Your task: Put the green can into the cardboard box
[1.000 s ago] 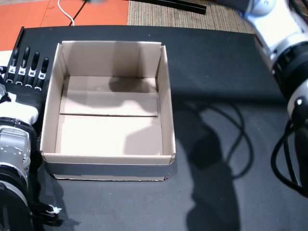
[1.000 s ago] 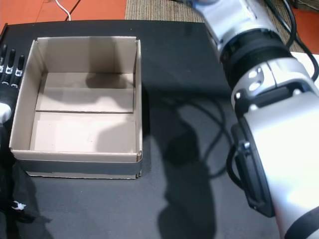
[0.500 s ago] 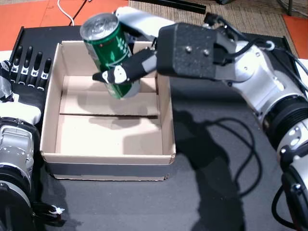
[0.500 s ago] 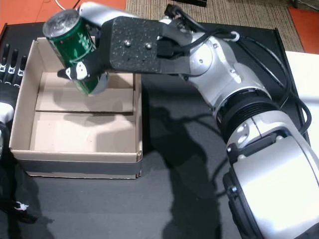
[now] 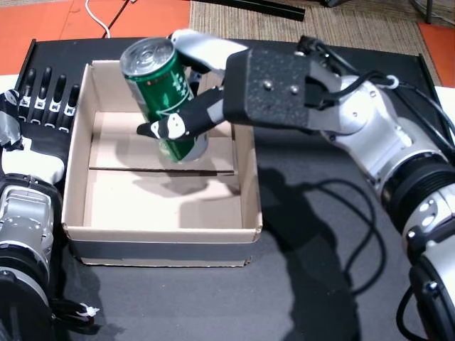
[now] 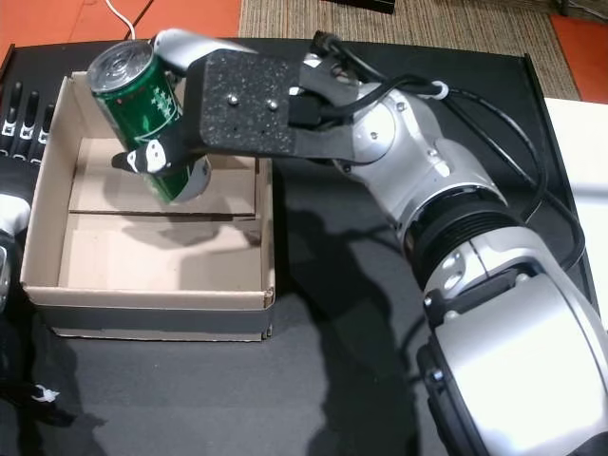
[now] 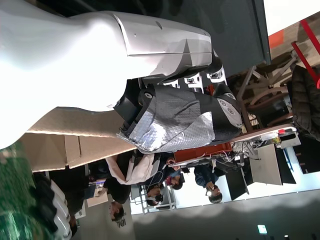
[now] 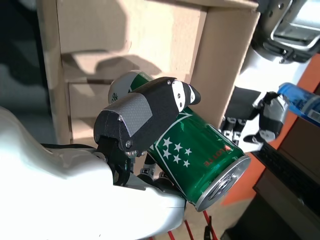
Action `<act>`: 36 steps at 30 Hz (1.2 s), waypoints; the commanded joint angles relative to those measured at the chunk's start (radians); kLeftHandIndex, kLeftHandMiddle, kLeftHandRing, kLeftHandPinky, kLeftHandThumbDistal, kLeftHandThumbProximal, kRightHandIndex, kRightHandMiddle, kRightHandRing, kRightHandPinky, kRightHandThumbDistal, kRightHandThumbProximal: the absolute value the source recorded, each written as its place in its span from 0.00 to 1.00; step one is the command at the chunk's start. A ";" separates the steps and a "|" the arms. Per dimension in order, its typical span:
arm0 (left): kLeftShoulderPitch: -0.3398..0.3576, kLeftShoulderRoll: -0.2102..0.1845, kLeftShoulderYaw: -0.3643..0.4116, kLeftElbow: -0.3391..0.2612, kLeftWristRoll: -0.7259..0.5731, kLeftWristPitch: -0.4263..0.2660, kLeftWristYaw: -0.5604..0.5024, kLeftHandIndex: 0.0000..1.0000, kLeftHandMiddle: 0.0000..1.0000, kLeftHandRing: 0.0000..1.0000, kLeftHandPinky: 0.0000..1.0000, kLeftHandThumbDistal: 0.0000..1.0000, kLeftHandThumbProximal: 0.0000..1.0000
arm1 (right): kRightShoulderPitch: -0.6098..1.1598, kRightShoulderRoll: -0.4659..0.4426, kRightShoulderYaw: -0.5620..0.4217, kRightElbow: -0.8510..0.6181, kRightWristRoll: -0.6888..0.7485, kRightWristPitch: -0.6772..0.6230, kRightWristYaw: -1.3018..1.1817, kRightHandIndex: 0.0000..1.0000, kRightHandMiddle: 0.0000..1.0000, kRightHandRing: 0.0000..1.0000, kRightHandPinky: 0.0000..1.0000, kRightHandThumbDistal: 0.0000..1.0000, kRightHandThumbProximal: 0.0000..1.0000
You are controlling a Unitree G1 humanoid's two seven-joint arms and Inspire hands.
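The green can (image 5: 163, 99) (image 6: 147, 123) (image 8: 195, 155) hangs tilted over the far half of the open cardboard box (image 5: 245, 170) (image 6: 268, 237), its silver top pointing up and left. My right hand (image 5: 213, 99) (image 6: 204, 109) (image 8: 142, 112) is shut on it, thumb across its front and fingers behind. In both head views my left hand (image 5: 43, 96) (image 6: 19, 119) lies flat just outside the box's left wall, fingers straight and apart, holding nothing. The left wrist view shows my left hand (image 7: 175, 117) with a taped thumb beside the box's wall (image 7: 75, 132).
The box stands on a black table (image 5: 320, 284) (image 6: 361, 361) with bare surface to its right and front. Orange floor (image 5: 50, 18) and a woven mat (image 5: 341, 21) lie beyond the table. A black cable (image 5: 370, 213) trails along my right arm. People sit in the background of the left wrist view.
Several seconds ago the box stood alone with only my forearm at the edge. My right hand has swung in from the right carrying the can, then lowered over the box.
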 commanded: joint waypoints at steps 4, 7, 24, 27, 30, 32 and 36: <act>-0.009 -0.006 0.001 0.001 -0.008 -0.001 -0.002 0.46 0.48 0.61 0.77 0.00 0.68 | 0.009 0.011 0.009 -0.001 -0.008 0.005 0.003 0.03 0.04 0.16 0.39 0.00 0.00; -0.007 -0.008 0.004 0.002 -0.010 -0.003 -0.006 0.43 0.47 0.61 0.77 0.00 0.64 | 0.013 0.009 0.026 -0.001 -0.023 -0.003 0.006 0.03 0.04 0.16 0.39 0.00 0.00; -0.015 -0.015 -0.004 0.001 -0.002 -0.007 0.016 0.46 0.51 0.68 0.84 0.00 0.90 | -0.052 -0.019 0.086 -0.006 -0.074 0.042 0.144 0.25 0.21 0.36 0.58 0.06 0.04; -0.013 -0.017 -0.006 0.000 -0.001 -0.007 0.012 0.48 0.52 0.69 0.86 0.00 0.91 | -0.049 -0.021 0.070 -0.007 -0.061 0.022 0.149 0.24 0.21 0.35 0.56 0.01 0.02; -0.013 -0.018 -0.007 0.001 0.000 -0.009 0.011 0.46 0.50 0.68 0.86 0.00 0.92 | -0.051 -0.023 0.062 -0.007 -0.060 0.019 0.155 0.28 0.25 0.39 0.58 0.03 0.04; -0.013 -0.020 -0.006 0.001 0.000 -0.011 0.011 0.48 0.52 0.71 0.88 0.00 0.92 | -0.054 -0.025 0.060 -0.007 -0.060 0.023 0.167 0.41 0.37 0.47 0.64 0.09 0.11; -0.014 -0.021 -0.007 0.001 0.000 -0.011 0.008 0.50 0.52 0.70 0.88 0.00 0.94 | -0.053 -0.031 0.064 -0.009 -0.066 -0.001 0.175 0.65 0.69 0.77 0.84 0.37 0.35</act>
